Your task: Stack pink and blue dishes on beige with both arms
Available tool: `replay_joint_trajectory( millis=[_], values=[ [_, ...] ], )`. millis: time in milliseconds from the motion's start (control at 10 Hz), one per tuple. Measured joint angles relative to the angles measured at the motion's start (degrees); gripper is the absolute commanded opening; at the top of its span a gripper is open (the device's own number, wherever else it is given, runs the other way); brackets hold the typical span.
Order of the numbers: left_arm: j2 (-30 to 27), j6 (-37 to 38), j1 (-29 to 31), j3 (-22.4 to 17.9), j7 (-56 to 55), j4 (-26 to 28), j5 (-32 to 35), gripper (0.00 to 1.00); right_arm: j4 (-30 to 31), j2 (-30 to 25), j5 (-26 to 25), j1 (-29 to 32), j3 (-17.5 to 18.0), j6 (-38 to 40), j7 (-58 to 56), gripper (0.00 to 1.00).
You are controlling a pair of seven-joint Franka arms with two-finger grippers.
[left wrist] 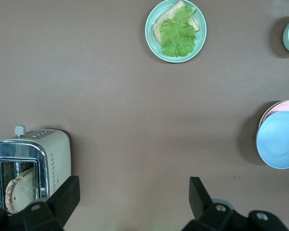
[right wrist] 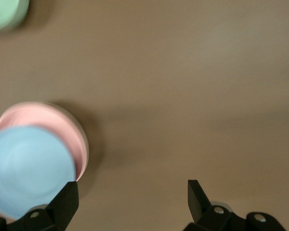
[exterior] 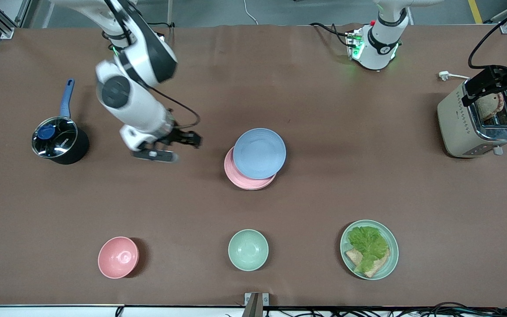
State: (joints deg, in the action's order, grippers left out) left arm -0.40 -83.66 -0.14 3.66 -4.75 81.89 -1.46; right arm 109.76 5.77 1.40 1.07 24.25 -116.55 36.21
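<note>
In the middle of the counter [exterior: 324, 110], the blue plate [exterior: 260, 152] lies off-centre on the pink plate [exterior: 241, 176]; a beige plate is not visible. Our right gripper [exterior: 165, 147] hovers beside them, fingers apart; our left gripper [left wrist: 135, 202] waits over the toaster [exterior: 473, 121], fingers apart.

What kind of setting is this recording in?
Probably a lab tabletop staged as a kitchen: brown-covered table, cream-and-chrome toaster holding bread, black saucepan with blue handle, cabling along the table edges.
</note>
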Motion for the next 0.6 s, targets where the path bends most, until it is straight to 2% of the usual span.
replay_joint_trajectory(
  millis=[200, 400, 600],
  values=[
    [-0.3, 0.0, 0.0, 0.0, 0.0, 0.3, 0.2, 1.0, -6.5, -6.4, -0.6, 0.4, -10.9, 10.4, -3.7, 1.0],
    [-0.7, 0.0, -0.1, 0.0, 0.0, 0.9, 0.4, 1.0, -14.9, -7.3, -0.6, 0.9, -20.9, 19.4, -14.8, 1.0],
    [-0.9, 0.0, 0.0, 0.0, 0.0, 1.2, 0.4, 1.0, -20.5, -7.0, -0.5, 1.0, -27.4, 25.2, -22.4, 1.0]
  ],
)
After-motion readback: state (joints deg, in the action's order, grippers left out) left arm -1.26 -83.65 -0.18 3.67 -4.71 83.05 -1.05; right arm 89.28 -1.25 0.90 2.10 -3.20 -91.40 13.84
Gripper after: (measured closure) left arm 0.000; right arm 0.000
